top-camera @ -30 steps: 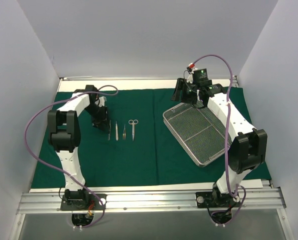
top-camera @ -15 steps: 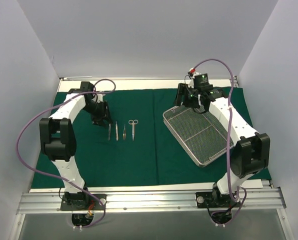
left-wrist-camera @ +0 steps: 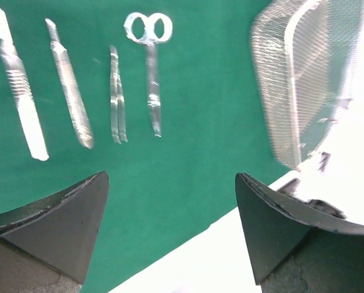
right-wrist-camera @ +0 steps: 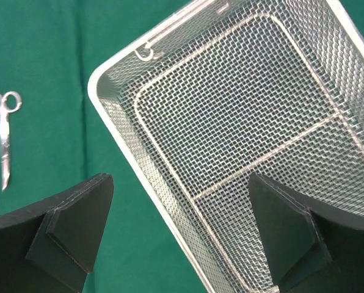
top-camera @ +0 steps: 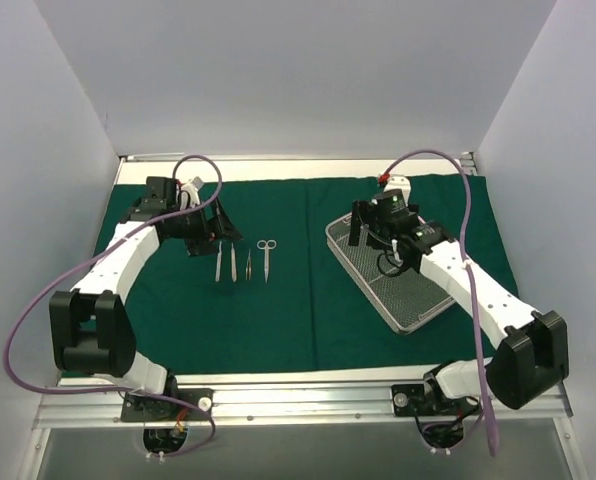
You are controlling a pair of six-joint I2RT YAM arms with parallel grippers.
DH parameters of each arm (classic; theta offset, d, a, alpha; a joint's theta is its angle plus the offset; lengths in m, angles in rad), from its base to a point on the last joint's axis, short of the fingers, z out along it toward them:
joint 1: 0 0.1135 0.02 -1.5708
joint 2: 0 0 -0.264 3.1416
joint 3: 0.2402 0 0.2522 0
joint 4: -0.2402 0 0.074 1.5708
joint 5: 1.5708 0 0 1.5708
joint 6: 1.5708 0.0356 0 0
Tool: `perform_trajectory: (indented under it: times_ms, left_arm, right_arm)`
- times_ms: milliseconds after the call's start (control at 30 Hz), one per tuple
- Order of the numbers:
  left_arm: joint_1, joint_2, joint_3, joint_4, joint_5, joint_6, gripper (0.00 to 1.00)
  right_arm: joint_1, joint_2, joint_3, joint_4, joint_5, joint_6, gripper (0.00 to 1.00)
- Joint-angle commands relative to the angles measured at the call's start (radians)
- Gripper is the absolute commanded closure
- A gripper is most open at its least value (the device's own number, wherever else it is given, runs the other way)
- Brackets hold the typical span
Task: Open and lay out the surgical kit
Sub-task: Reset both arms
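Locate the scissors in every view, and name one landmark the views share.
Top external: scissors left of centre.
Left wrist: scissors top centre, rings up.
Right wrist: scissors at left edge.
Shared landmark: the wire-mesh tray, right of them in every view.

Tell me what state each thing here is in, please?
Green drape: spread out flat.
Wire-mesh tray: empty, lying askew on the drape.
Scissors: blades closed, lying flat on the drape.
Three slim steel tools: laid side by side, apart, beside the scissors.
Left jaws: wide open, holding nothing.
Right jaws: wide open above the tray, holding nothing.
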Motion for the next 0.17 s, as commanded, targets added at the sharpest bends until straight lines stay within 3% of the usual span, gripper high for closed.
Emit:
perform_trajectory:
  times_ms: [0, 33, 133]
  left_arm:
    - [-0.013, -0.116, -0.097, 0.234, 0.07, -0.164, 0.06]
    - [-0.019, -0.145, -0.156, 0.312, 0.079, -0.19, 0.06]
    - [-0.053, -0.19, -0.233, 0.427, 0.087, -0.238, 0.06]
  right_arm:
    - [0.035, -0.034, -0.117, 0.074, 0.096, 0.089, 0.0]
    - [0.038, -0.098, -0.162, 0.123, 0.013, 0.063, 0.0]
    - [0.042, -0.207, -0.262, 0.269, -0.039, 0.078, 0.0]
